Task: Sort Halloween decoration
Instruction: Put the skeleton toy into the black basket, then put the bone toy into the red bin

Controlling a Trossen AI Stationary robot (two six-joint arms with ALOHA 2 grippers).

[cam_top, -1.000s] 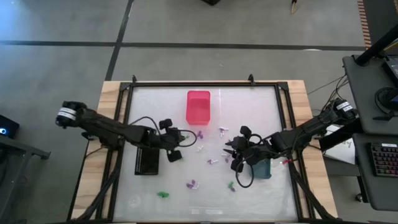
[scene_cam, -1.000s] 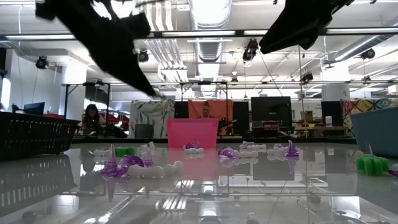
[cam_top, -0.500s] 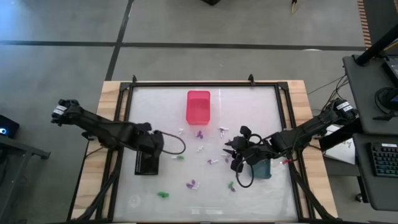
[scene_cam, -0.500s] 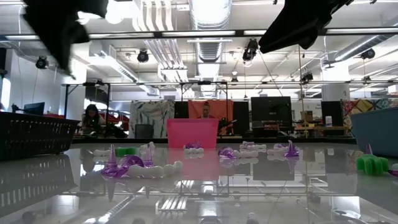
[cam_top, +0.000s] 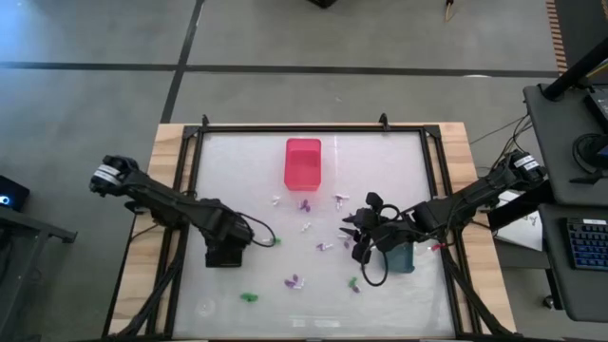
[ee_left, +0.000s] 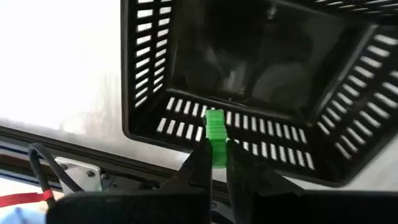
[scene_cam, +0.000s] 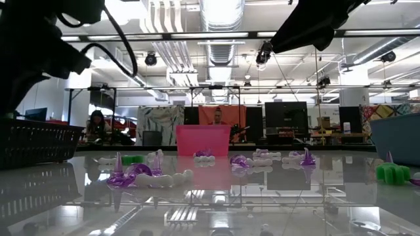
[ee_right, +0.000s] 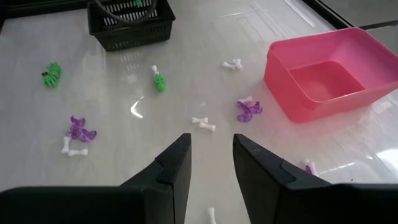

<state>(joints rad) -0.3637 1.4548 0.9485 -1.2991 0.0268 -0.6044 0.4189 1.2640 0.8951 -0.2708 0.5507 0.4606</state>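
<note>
Left gripper (ee_left: 216, 163) is pinched on a green piece (ee_left: 216, 133), hanging over the black basket (ee_left: 348, 127). Right gripper (ee_right: 211, 163) is parted, empty, above the scattered pieces (ee_right: 249, 109) near the pink bin (ee_right: 323, 73).

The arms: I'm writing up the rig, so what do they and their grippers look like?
Both arms are dark, slim and jointed, each with a white-banded cylinder at the shoulder. Thin black cables loop beside the left gripper and the right gripper. The fingers are black, flat and tapered. A red cable shows near the left wrist.
</note>
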